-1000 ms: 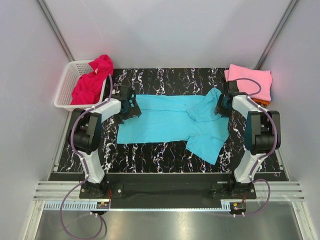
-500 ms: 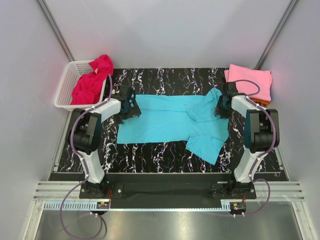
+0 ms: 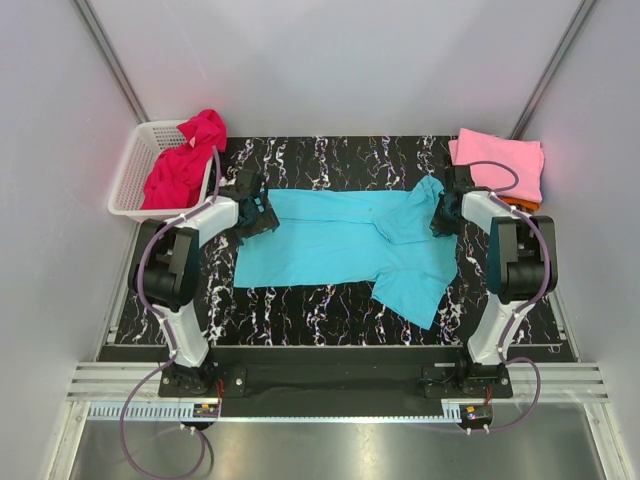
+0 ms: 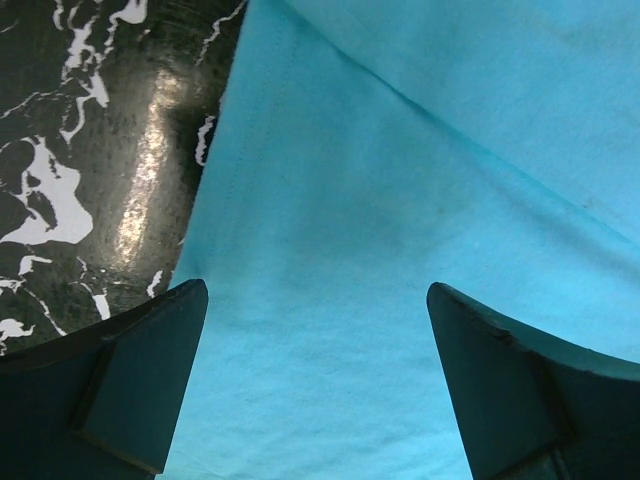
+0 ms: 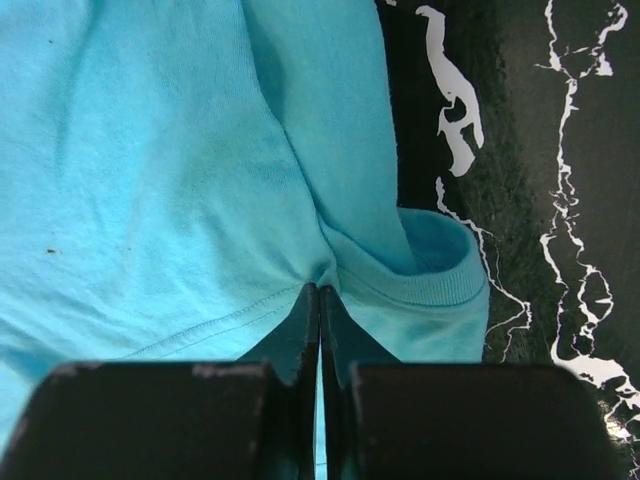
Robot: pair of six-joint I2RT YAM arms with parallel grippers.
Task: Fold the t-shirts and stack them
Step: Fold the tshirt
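A turquoise t-shirt (image 3: 340, 240) lies spread across the black marbled table (image 3: 330, 160), its right part folded over at an angle. My left gripper (image 3: 262, 212) hangs low over the shirt's left edge. Its jaws stand wide open (image 4: 315, 290) with flat cloth (image 4: 400, 200) between them and nothing held. My right gripper (image 3: 438, 218) is at the shirt's far right end, shut (image 5: 319, 290) on a pinch of turquoise cloth (image 5: 180, 180) just beside a ribbed hem (image 5: 440, 285). A magenta-red t-shirt (image 3: 185, 160) is heaped in the basket. A folded pink t-shirt (image 3: 505, 162) lies on an orange one (image 3: 522, 204) at back right.
The white lattice basket (image 3: 130, 175) stands off the table's back left corner. Grey walls close in the left, right and back. Bare marbled table (image 4: 90, 170) shows left of the shirt and along the front edge (image 3: 320, 310).
My right gripper has closed on the turquoise cloth. My left gripper has shifted slightly to the left, still open.
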